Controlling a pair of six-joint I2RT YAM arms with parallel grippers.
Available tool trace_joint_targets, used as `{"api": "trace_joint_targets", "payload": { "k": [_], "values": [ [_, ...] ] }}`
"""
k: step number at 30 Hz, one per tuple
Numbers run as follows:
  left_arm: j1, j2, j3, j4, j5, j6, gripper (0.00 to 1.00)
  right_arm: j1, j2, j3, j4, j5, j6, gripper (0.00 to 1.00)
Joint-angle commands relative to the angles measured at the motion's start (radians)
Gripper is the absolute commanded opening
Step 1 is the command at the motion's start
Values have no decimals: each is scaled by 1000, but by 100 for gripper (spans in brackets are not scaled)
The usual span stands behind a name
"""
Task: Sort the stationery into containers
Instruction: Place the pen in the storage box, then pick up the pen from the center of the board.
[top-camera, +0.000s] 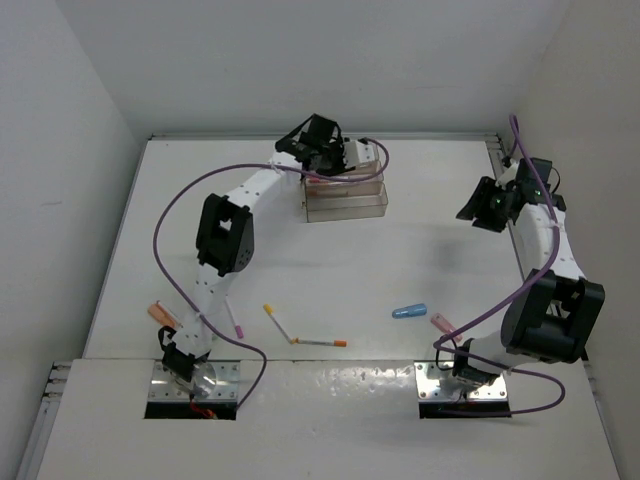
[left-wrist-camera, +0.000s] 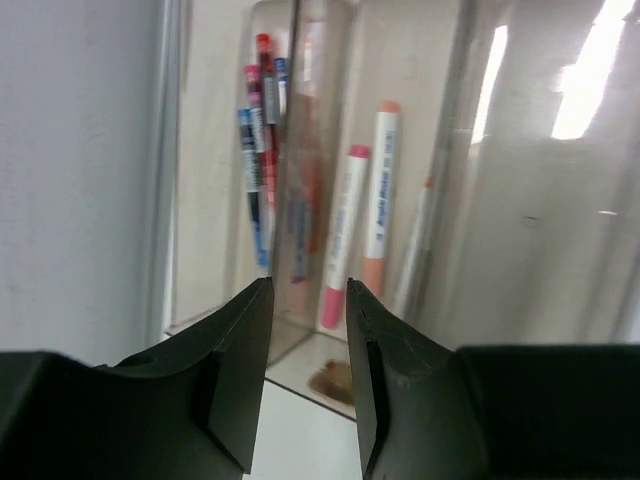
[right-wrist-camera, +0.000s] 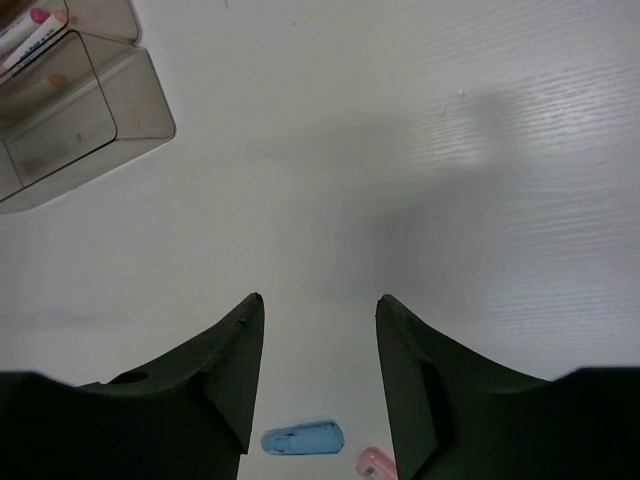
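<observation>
Left gripper (left-wrist-camera: 307, 284) jaws parted, empty; 2 markers (left-wrist-camera: 342, 235) in tray (left-wrist-camera: 445, 200) ahead, long axes running straight away from claw. Right gripper (right-wrist-camera: 320, 298) spread, empty; blue piece (right-wrist-camera: 302, 438) crosswise behind fingertips.

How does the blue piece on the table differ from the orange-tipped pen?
The blue piece is short and thick; the orange-tipped pen is long and thin. The blue piece is all blue; the pen is white with an orange end. Both lie flat on the table, outside the trays.

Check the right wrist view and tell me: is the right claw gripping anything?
No. The right claw stands open, nothing between its jaws, and the blue piece lies loose on the table.
</observation>
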Motion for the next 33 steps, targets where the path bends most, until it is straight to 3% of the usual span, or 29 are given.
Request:
{"api": "trace_joint_targets", "payload": {
  "k": [1, 4, 7, 9, 11, 14, 18, 21, 28, 33],
  "values": [
    [24, -196, 30, -111, 177, -119, 41, -1, -29, 36, 17, -37, -5, 48],
    [27, -322, -40, -336, 350, -68, 41, -1, -57, 10, 4, -80, -45, 48],
    [21, -463, -219, -499, 395, -99, 39, 5, -87, -36, -8, -104, -62, 48],
    [11, -585, -420, -541, 414, -85, 38, 24, -106, -55, -14, -103, -76, 47],
    [-22, -740, -584, -515, 388, -94, 39, 42, -124, -86, -20, -101, -97, 47],
    [-93, -928, -955, -411, 336, -149, 39, 79, -153, -130, -26, -90, -116, 47],
    [-208, -1084, -1218, -271, 264, -235, 39, 105, -183, -165, -43, -86, -122, 47],
    [-236, -1156, -1332, -231, 251, -237, 39, 122, -219, -188, -61, -83, -137, 47],
    [-237, -1281, -1482, -300, 228, 77, 39, 142, -261, -225, -57, -86, -128, 47],
    [-237, -1269, -1509, -302, 196, 231, 39, 142, -261, -222, -54, -89, -120, 47]
  ]
}}
